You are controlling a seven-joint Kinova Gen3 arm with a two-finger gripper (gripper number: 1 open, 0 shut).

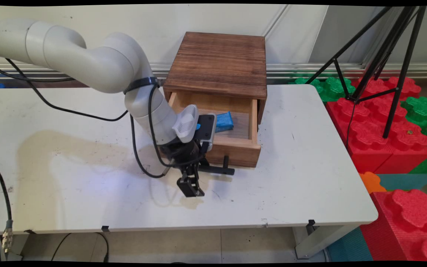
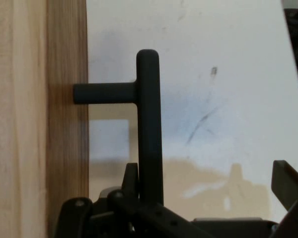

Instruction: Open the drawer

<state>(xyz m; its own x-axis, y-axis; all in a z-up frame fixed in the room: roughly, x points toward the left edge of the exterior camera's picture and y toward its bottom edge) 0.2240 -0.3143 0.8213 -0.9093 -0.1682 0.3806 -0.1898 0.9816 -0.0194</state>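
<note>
A dark wooden box [image 1: 217,63] stands at the table's back, its light wooden drawer [image 1: 237,148] pulled out toward me. Inside the drawer lies a blue ribbed object [image 1: 224,121], partly hidden by the wrist. The drawer's black T-shaped handle [image 1: 218,170] [image 2: 149,124] sticks out from its front. My gripper [image 1: 191,188] [image 2: 208,181] hangs at the handle's left end, low over the table and pointing down. It is open. In the hand view the handle's bar runs down just inside the left finger [image 2: 131,179], while the right finger [image 2: 288,183] stands far off it.
Large red [image 1: 380,122] and green [image 1: 421,109] foam blocks are stacked beyond the table's right edge. A black tripod [image 1: 384,55] stands on them. Black cables [image 1: 139,148] hang from the arm onto the white table [image 1: 291,178].
</note>
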